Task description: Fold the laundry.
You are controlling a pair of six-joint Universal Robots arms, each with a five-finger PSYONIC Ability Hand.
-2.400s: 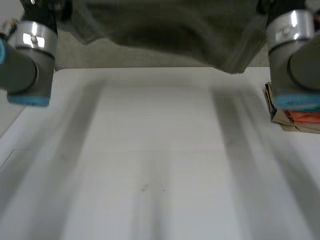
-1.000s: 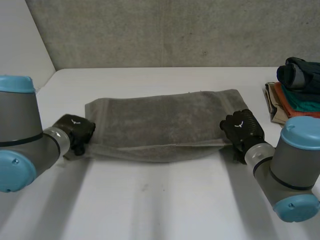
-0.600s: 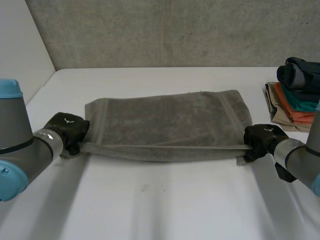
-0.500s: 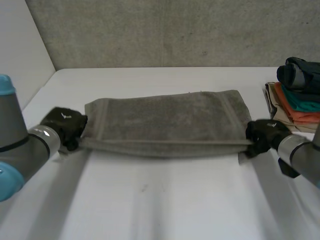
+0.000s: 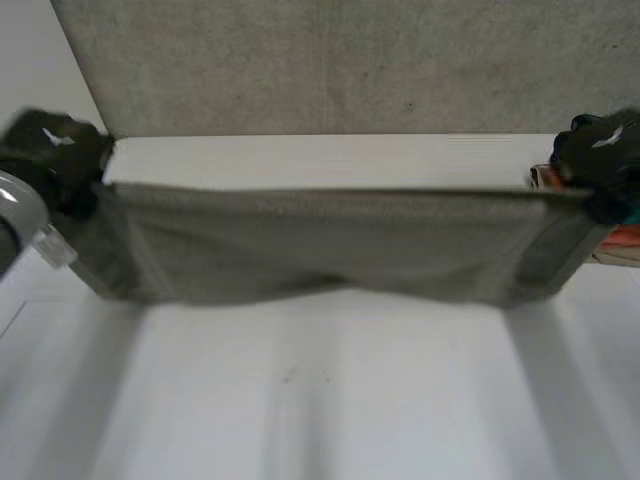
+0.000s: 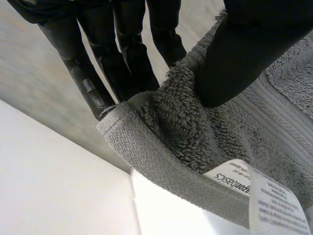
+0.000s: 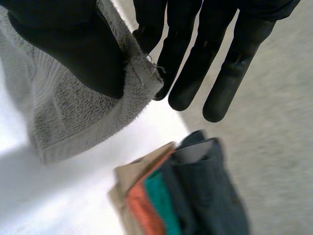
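Over our white table (image 5: 320,400) a grey towel (image 5: 320,245) hangs stretched wide. Folded clothes (image 7: 195,196) sit at three o'clock. Our left hand (image 5: 50,150) pinches the towel's nine o'clock corner, thumb against fingers; our right hand (image 5: 600,155) pinches the three o'clock corner likewise.

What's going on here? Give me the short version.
The robot is folding laundry. Its left hand and right hand each pinch a corner of a grey towel, which hangs stretched between them over the white table. A pile of folded clothes sits near the right hand.
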